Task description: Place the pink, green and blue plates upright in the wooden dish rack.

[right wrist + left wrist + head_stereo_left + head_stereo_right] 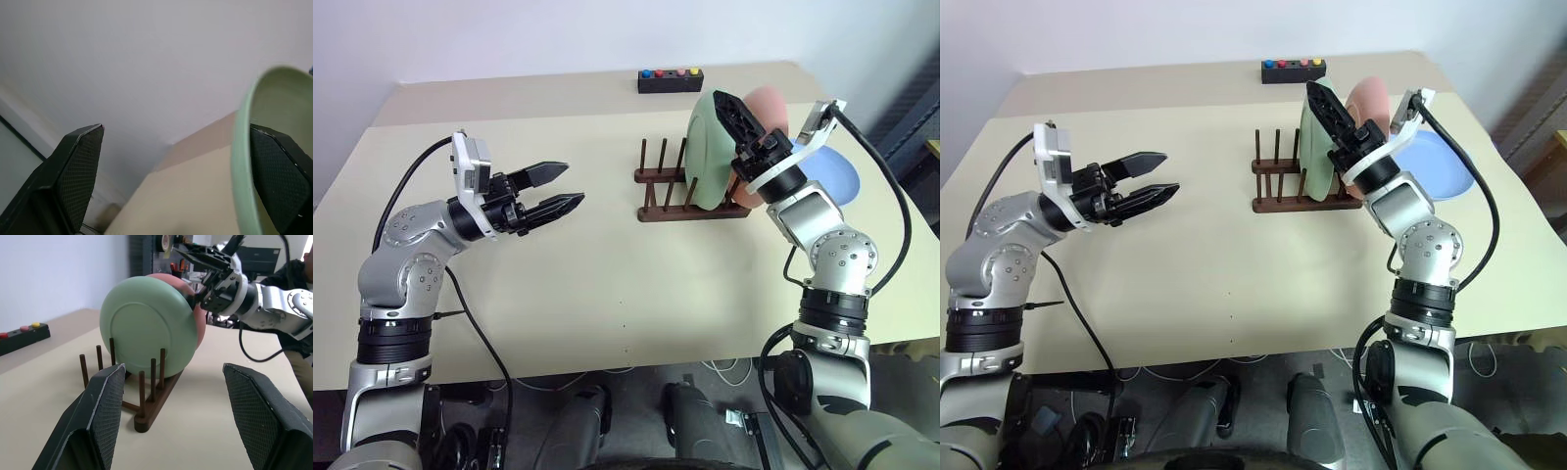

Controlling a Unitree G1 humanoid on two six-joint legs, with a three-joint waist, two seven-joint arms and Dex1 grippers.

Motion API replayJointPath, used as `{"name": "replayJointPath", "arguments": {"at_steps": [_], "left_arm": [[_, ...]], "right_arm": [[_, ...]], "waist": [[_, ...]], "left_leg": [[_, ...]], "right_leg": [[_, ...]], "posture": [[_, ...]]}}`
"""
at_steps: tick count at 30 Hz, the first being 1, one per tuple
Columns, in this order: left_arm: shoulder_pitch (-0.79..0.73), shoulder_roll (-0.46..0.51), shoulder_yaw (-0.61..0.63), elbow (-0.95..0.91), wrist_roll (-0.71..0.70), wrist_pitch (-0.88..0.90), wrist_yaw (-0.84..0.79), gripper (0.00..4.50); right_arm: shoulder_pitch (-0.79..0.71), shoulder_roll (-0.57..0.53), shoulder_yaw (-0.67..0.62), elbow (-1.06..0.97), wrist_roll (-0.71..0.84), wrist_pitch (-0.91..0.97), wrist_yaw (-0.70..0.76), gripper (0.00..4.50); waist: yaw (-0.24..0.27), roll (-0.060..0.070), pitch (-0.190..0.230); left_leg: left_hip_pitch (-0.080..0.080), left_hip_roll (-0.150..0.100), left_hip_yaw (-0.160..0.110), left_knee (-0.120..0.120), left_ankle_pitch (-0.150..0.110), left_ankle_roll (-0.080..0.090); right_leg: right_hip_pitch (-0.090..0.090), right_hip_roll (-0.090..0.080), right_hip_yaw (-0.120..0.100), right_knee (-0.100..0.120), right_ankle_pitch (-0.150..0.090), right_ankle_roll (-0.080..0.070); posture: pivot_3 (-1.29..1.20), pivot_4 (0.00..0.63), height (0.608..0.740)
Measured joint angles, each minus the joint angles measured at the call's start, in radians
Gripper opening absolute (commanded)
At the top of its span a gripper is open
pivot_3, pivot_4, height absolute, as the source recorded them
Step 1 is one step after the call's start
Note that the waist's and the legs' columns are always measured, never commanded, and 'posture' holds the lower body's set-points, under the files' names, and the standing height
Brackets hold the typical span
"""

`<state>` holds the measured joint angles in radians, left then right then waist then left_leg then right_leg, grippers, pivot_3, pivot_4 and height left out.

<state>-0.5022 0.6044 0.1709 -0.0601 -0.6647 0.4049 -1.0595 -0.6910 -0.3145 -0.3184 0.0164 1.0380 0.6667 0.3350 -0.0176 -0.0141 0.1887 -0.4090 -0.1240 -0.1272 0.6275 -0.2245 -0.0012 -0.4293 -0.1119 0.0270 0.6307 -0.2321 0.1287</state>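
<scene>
— How far along am I?
— Green plate [710, 152] and pink plate [766, 110] stand upright in the wooden dish rack [671, 196]; the blue plate [1435, 166] lies flat on the surface [607, 294] beside it.
— And the pincers?
— My right pincer [176, 181] gapes wide, one finger behind the green plate's rim, gripping nothing. My left pincer [553, 191] hangs open, empty, well apart.

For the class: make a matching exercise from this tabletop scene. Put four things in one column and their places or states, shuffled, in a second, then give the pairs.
Column A
1. green plate
2. pink plate
3. blue plate
4. black button box

Column B
a. lying flat on the table
b. at the table's far edge
c. upright in the wooden dish rack, nearest the empty pegs
d. upright behind another plate

Pairs: 1-c, 2-d, 3-a, 4-b
</scene>
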Motion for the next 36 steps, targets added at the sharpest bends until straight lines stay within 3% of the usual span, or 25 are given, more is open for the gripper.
{"name": "replayJointPath", "arguments": {"at_steps": [20, 36], "left_arm": [[0.0, 0.0, 0.0, 0.0, 0.0, 0.0, 0.001, 3.28], [0.0, 0.0, 0.0, 0.001, 0.0, 0.0, 0.011, 3.28]], "right_arm": [[0.013, -0.095, 0.193, -0.022, -0.454, -0.204, 0.156, 4.46], [-0.006, -0.1, 0.225, -0.021, -0.673, -0.265, 0.11, 4.46]], "waist": [[0.001, 0.0, 0.0], [0.001, 0.0, 0.0]], "left_leg": [[0.0, 0.0, 0.0, 0.0, 0.0, 0.0], [0.0, 0.0, 0.0, 0.0, 0.0, 0.0]], "right_leg": [[0.0, 0.0, 0.0, 0.0, 0.0, 0.0], [0.0, 0.0, 0.0, 0.0, 0.0, 0.0]], "posture": [[0.0, 0.15, 0.74], [0.0, 0.15, 0.74]]}}
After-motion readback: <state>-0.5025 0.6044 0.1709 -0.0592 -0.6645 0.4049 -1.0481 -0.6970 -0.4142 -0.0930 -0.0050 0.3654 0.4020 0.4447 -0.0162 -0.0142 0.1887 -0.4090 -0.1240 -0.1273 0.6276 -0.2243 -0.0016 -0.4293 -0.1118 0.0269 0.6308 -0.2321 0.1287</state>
